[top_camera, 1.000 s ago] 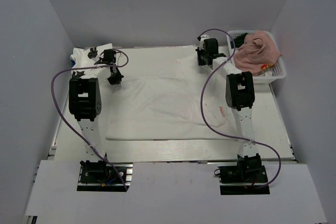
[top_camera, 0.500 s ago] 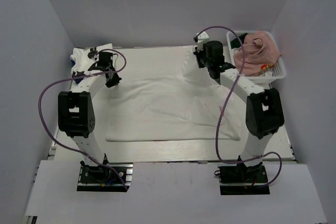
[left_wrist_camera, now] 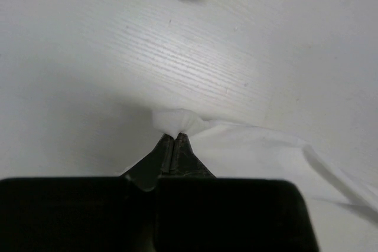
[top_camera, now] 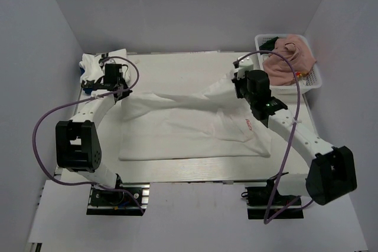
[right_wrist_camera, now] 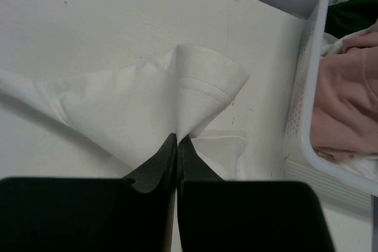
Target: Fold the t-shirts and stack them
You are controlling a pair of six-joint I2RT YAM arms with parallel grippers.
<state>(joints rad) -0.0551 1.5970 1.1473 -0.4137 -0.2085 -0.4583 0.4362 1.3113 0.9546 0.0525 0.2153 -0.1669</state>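
**Top view:** Light is even and diffuse from overhead, with no glare. The table (top_camera: 177, 66) reads near-white, so the white t-shirt (top_camera: 177, 131) barely separates from it, and its folds show only as faint grey shading. Shadows under the arms are soft and weak. Focus is slightly soft throughout.

**Left wrist view:** The table grain is crisp mid-frame and a soft shadow lies at the top edge. The left gripper (left_wrist_camera: 174, 141) is blurred, its housing solid black.

**Right wrist view:** The hem stitching is sharp. The right gripper (right_wrist_camera: 178, 141) is underexposed, and the basket (right_wrist_camera: 298, 122) is slightly soft.
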